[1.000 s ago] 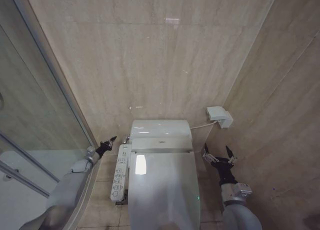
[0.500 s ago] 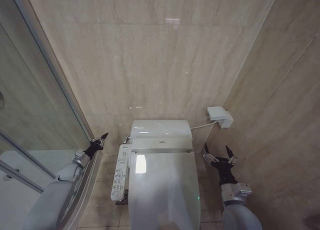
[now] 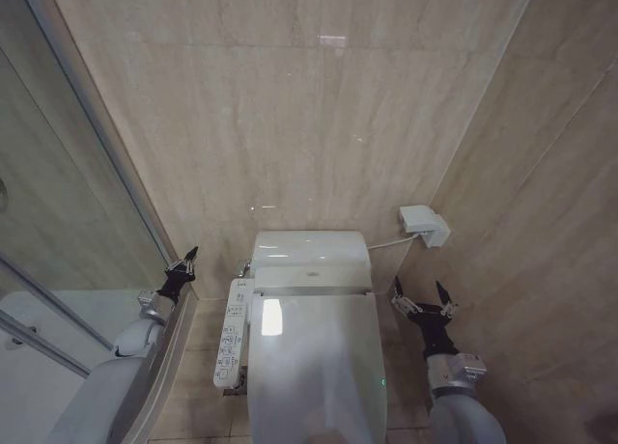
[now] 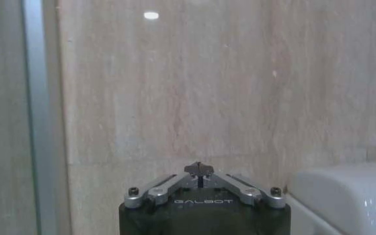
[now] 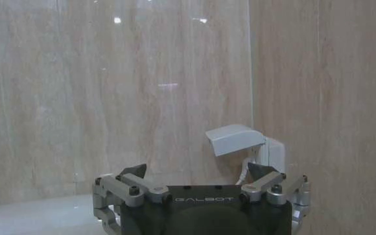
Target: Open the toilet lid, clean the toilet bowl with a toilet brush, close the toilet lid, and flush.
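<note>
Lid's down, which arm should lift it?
Probably the right. The right gripper hangs open beside the glossy white oval toilet lid, level with its hinge end. The left gripper is shut, by the glass shower wall.

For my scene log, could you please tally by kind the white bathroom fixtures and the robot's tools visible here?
Toilet lids: 1, the closed toilet lid.
Button panels: 1, the button panel.
Wall outlet covers: 1, the outlet cover.
Tools: 2, the left tool shut, the right tool open.
Total: 5
</note>
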Robot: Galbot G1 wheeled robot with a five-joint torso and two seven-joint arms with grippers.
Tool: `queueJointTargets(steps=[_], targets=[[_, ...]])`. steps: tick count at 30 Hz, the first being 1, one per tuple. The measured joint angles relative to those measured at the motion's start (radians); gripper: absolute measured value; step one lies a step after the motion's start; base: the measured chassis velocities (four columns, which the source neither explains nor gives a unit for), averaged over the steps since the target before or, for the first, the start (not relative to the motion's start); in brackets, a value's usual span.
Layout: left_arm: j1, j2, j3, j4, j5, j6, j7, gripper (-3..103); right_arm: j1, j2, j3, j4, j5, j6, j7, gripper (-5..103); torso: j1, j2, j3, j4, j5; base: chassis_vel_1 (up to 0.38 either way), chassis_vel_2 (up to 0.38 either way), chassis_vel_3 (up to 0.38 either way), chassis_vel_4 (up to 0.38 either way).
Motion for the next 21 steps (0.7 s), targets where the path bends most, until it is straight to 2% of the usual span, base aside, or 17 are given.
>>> queueJointTargets(steps=[5,7,10,14,15,16,19,20,21], targets=[[0.037,-0.012,-0.006,-0.087,-0.031,0.036,-0.062,0,0.0,0.0,0.0,0.0,0.0,0.0,0.0,100,0.0,0.0,0.0,0.0002,0.0001,0.0,0.0,0.0,0.0],[0.056,-0.03,-0.013,-0.133,-0.038,0.067,-0.101,0,0.0,0.0,0.0,0.0,0.0,0.0,0.0,100,0.0,0.0,0.0,-0.0001,0.0,0.0,0.0,0.0,0.0],[0.072,-0.04,-0.016,-0.163,-0.042,0.09,-0.118,0,0.0,0.0,0.0,0.0,0.0,0.0,0.0,100,0.0,0.0,0.0,0.0,0.0,0.0,0.0,0.0,0.0],[0.085,-0.036,-0.016,-0.175,-0.042,0.094,-0.11,0,0.0,0.0,0.0,0.0,0.0,0.0,0.0,100,0.0,0.0,0.0,0.0,0.0,0.0,0.0,0.0,0.0],[0.088,-0.031,-0.016,-0.175,-0.042,0.093,-0.099,10,0.0,0.0,0.0,0.0,0.0,0.0,0.0,100,0.0,0.0,0.0,0.0002,0.0,0.0,0.0,0.0,0.0],[0.088,-0.031,-0.016,-0.175,-0.042,0.093,-0.099,10,0.0,0.0,0.0,0.0,0.0,0.0,0.0,100,0.0,0.0,0.0,0.0002,0.0,0.0,0.0,0.0,0.0],[0.085,-0.002,-0.012,-0.155,-0.038,0.071,-0.047,10,0.0,0.0,0.0,0.0,0.0,0.0,0.0,100,0.0,0.0,0.0,0.0001,0.0,0.0,0.0,0.0,0.0],[0.085,-0.002,-0.012,-0.155,-0.038,0.071,-0.047,10,0.0,0.0,0.0,0.0,0.0,0.0,0.0,100,0.0,0.0,0.0,0.0001,0.0,0.0,0.0,0.0,0.0],[0.079,0.014,-0.006,-0.138,-0.035,0.054,-0.018,10,0.0,0.0,0.0,0.0,0.0,0.0,0.0,100,0.0,0.0,0.0,0.0001,-0.0002,0.0,0.0,0.0,0.0]])
